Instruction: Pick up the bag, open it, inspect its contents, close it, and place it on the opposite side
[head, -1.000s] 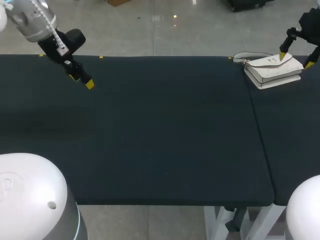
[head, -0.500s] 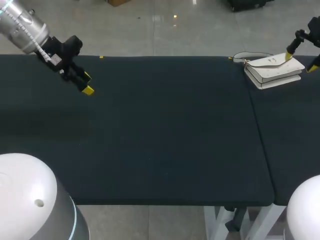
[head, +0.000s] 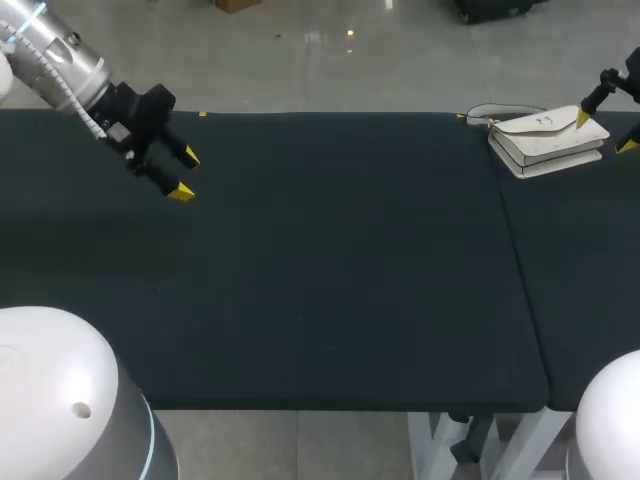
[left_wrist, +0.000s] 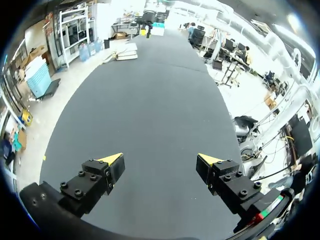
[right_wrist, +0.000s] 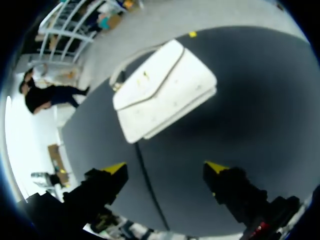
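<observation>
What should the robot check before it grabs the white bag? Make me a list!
1. Bag lying flat on the table: ok.
2. Bag flap shut: ok, it looks closed in the right wrist view.
3. Right jaws open and empty: ok.
4. Bag between the right jaws: not ok, it lies ahead of them.
5. Strap clear of the right jaws: ok, it loops off the bag's far side.
6. Left jaws open and empty: ok, over bare table far from the bag.
</observation>
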